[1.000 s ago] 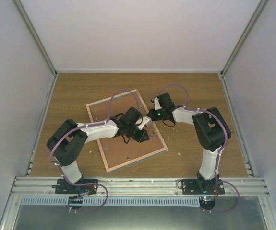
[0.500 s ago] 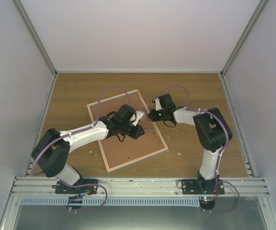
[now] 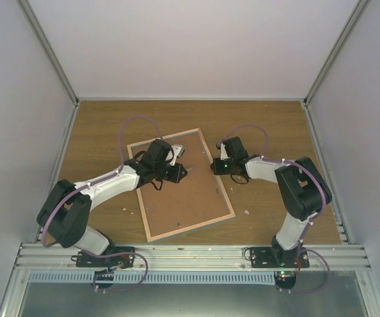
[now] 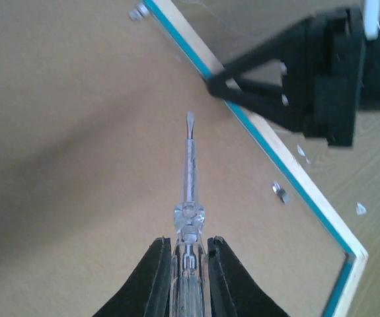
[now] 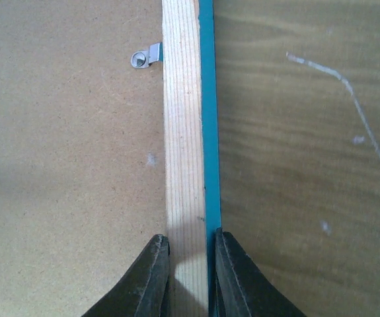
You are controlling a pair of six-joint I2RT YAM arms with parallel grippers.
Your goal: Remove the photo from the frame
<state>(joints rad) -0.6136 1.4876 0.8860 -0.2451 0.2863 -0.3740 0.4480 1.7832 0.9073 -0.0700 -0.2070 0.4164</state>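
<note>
The frame (image 3: 190,205) lies face down on the wooden table, brown fibreboard back and pale wood rim up, turquoise edge showing. The photo is hidden under the backing. My left gripper (image 3: 178,173) is over the upper part of the backing, shut on a clear-handled screwdriver (image 4: 190,172) whose flat tip points toward the right rim. My left gripper (image 4: 190,241) holds the handle between both fingers. My right gripper (image 3: 214,165) is shut on the frame's right rim (image 5: 183,132), one finger on the wood, one on the turquoise edge; it shows so in the right wrist view (image 5: 188,236).
Small metal tabs (image 5: 143,58) (image 4: 280,193) sit along the rim, holding the backing. Small white scraps (image 3: 246,212) lie on the table right of the frame. Grey walls enclose the table; an aluminium rail (image 3: 190,254) runs along the near edge.
My left gripper has moved up and to the left across the backing with the screwdriver. The frame has shifted and turned slightly, and my right gripper has moved a little to the right with it.
</note>
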